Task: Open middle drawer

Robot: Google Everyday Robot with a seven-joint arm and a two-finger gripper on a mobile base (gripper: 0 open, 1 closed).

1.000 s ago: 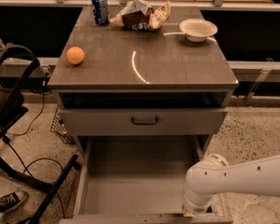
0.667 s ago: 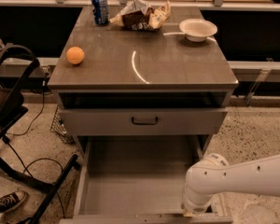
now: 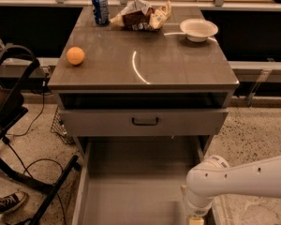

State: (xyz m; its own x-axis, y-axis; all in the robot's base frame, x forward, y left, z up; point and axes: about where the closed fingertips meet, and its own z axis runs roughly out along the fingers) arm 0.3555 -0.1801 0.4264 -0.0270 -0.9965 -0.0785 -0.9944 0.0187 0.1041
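The middle drawer (image 3: pixel 136 182) is seen pulled way out toward the camera under the cabinet, its shallow grey inside fully exposed; its front is cut off by the bottom edge, so no handle can be seen on it. Right above it, the taller top drawer (image 3: pixel 145 121) is seen shut, with its dark loop handle in the centre.

The white arm (image 3: pixel 253 177) is brought in from the right edge, run roughly level to a rounded joint, then bent straight down over the drawer's right front corner. Only a sliver of the gripper (image 3: pixel 195 220) is caught at the bottom edge, so whether it's spread or clamped can't be made out.

An orange (image 3: pixel 75 56), a soda can (image 3: pixel 100 8), a crumpled snack bag (image 3: pixel 143 15) and a white bowl (image 3: pixel 198 29) are left on the cabinet top (image 3: pixel 145 74).
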